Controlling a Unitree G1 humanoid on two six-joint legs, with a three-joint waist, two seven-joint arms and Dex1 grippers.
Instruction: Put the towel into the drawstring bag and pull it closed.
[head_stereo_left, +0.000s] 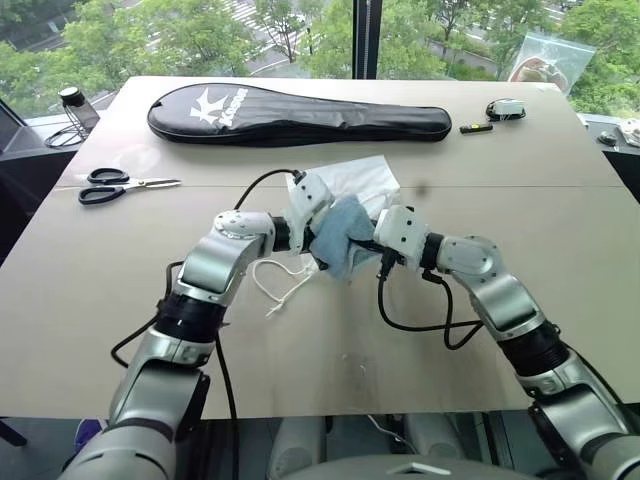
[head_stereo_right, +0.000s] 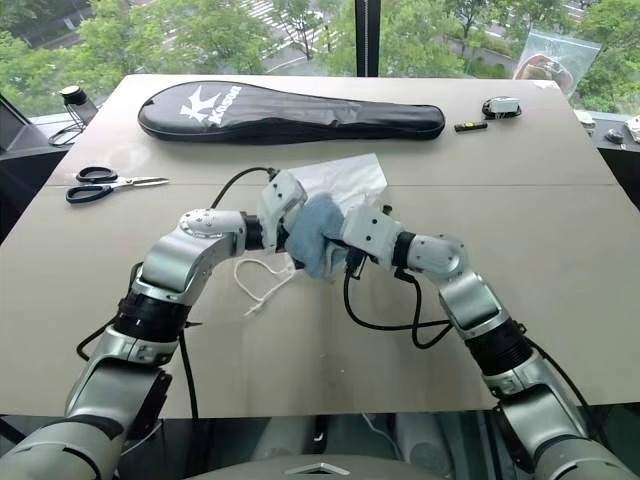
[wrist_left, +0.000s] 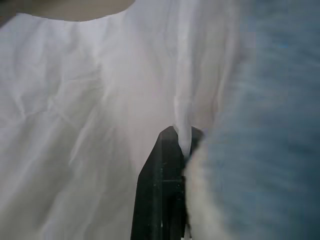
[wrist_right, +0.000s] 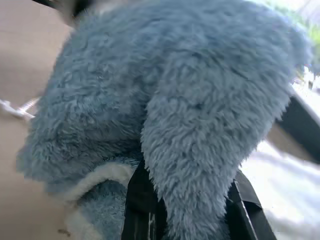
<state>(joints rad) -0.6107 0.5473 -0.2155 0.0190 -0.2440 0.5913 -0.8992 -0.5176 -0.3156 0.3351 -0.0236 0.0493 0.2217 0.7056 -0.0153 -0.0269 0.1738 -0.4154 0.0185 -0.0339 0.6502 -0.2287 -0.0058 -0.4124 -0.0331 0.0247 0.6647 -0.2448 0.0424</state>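
Raised over the worktop (head_stereo_left: 120, 300): light blue towel (head_stereo_left: 345, 240) clamped in right fingers (wrist_right: 145, 210), white drawstring bag (head_stereo_left: 350, 180) pinched by left fingers (wrist_left: 162, 190). Behind, black racket case (head_stereo_left: 300, 115) (white "K" logo).

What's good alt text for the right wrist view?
The right tool is shut on a fluffy light blue towel with a pale edge, which bulges over its black fingers. A tan table lies behind.
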